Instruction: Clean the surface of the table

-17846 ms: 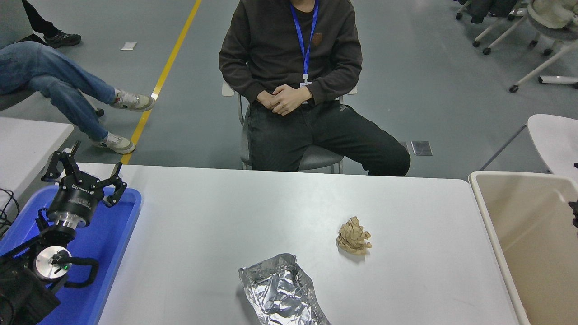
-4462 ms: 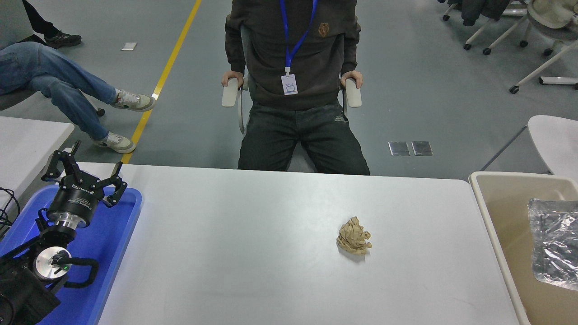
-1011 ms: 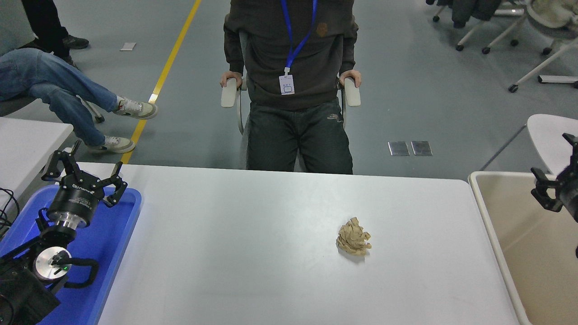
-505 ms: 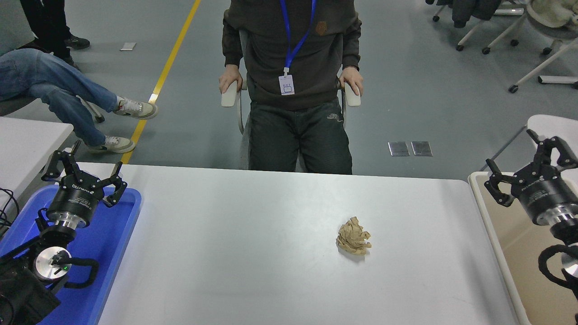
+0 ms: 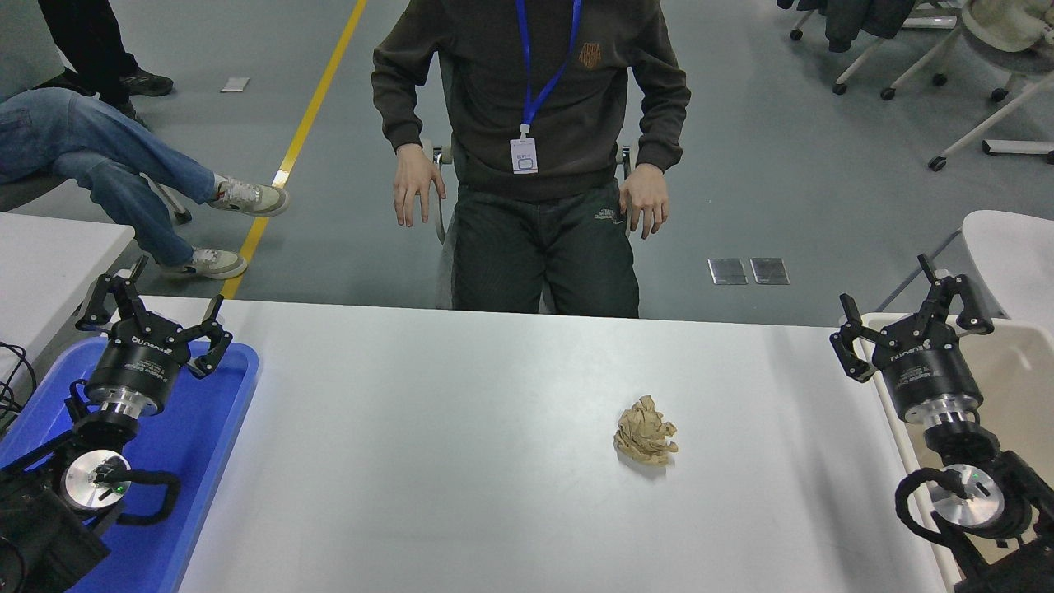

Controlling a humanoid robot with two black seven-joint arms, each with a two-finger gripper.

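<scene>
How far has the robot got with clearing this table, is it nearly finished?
Most of the table surface is bare, so it looks well along. One crumpled brown paper ball is left on it. Nothing is in hand: the right gripper is open and empty above the beige bin, and the left gripper is parked, open, over the blue tray. Picking up that paper and dropping it in the bin seems the remaining step.

The foil is gone; the right hand (image 5: 910,317) has returned, open.
</scene>
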